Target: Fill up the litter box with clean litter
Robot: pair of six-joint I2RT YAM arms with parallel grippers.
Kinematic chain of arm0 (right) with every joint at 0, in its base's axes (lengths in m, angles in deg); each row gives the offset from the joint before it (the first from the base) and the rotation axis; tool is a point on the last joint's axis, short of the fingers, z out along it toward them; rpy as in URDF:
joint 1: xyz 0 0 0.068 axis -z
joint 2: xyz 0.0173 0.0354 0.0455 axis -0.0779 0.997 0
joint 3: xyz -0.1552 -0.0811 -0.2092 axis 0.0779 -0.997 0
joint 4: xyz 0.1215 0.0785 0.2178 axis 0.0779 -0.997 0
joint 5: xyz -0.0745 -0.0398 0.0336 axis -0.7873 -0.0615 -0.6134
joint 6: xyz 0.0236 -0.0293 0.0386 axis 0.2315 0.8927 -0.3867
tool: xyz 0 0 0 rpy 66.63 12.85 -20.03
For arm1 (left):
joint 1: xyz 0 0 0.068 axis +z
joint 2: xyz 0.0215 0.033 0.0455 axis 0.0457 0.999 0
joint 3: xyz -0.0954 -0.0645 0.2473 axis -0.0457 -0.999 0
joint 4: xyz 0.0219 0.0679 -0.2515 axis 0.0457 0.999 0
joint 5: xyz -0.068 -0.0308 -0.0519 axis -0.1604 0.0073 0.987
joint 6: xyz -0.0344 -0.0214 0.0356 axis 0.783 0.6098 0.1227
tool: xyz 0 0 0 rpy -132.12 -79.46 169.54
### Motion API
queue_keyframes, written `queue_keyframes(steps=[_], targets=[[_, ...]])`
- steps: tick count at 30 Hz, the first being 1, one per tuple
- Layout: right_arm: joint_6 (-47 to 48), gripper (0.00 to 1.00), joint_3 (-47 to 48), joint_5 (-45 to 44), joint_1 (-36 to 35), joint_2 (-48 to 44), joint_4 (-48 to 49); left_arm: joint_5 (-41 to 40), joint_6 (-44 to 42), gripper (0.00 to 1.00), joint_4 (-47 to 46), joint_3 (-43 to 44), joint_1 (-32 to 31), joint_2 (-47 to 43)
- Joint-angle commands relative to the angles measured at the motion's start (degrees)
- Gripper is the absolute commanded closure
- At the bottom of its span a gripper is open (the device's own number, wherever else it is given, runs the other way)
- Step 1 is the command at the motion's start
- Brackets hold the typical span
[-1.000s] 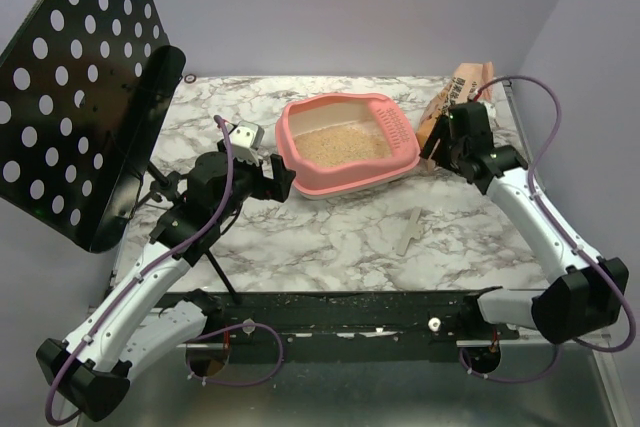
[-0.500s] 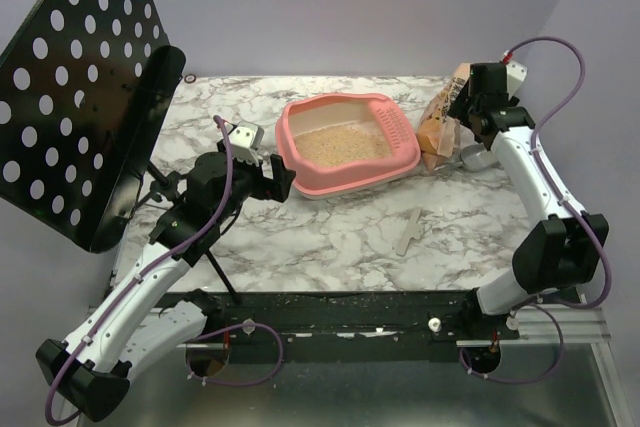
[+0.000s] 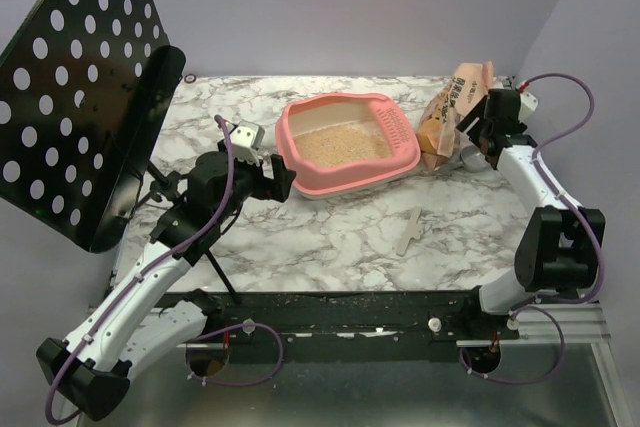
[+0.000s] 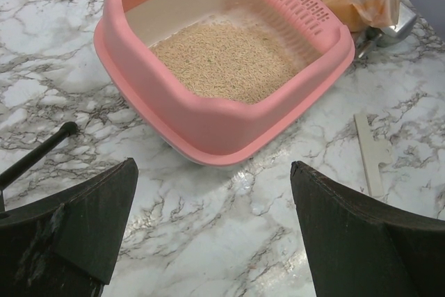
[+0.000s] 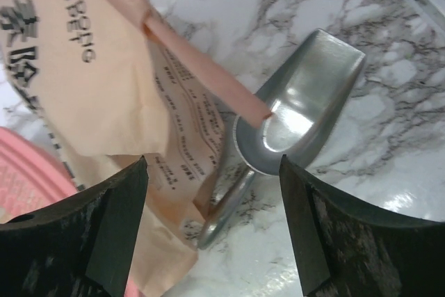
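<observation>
The pink litter box [image 3: 288, 150] stands mid-table with a layer of tan clean litter [image 3: 343, 145] in it, also shown in the left wrist view as litter box [image 4: 208, 123] and litter [image 4: 226, 60]. My left gripper [image 3: 275, 179] stands open just left of the box, and its jaws [image 4: 213, 165] frame bare marble. A tan paper bag [image 3: 450, 112] leans at the box's right end. My right gripper [image 3: 480, 139] is open over the bag [image 5: 90, 67] and a silver scoop [image 5: 299, 109], with the scoop's handle lying below the gap [image 5: 213, 161].
A flat white strip [image 3: 410, 230] lies on the marble in front of the box. A large black perforated panel [image 3: 80, 87] leans at the left edge. A thin black rod [image 4: 35, 154] slants beside my left arm. The right wall is close behind the scoop [image 3: 470, 157].
My right arm has pulled away from the bag beside the box, lowered, and swung right to sit over the scoop with its jaws wider. The left arm has not moved.
</observation>
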Motion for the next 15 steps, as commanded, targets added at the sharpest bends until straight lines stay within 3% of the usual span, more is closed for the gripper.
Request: queue_keyframes(steps=[1, 4, 15], targets=[[-2.7, 0.16, -2.9, 4.8, -0.1, -2.8, 11.4, 1.3, -0.3, 0.01, 0.5, 0.6, -0.4, 0.3], [-3.4, 0.16, -6.0, 5.9, 0.0, -5.5, 14.8, 1.3, -0.5, 0.01, 0.5, 0.5, -0.4, 0.5], [-5.5, 0.16, -4.2, 8.8, 1.3, -6.9, 12.8, 4.0, -0.3, 0.01, 0.5, 0.6, -0.4, 0.9]])
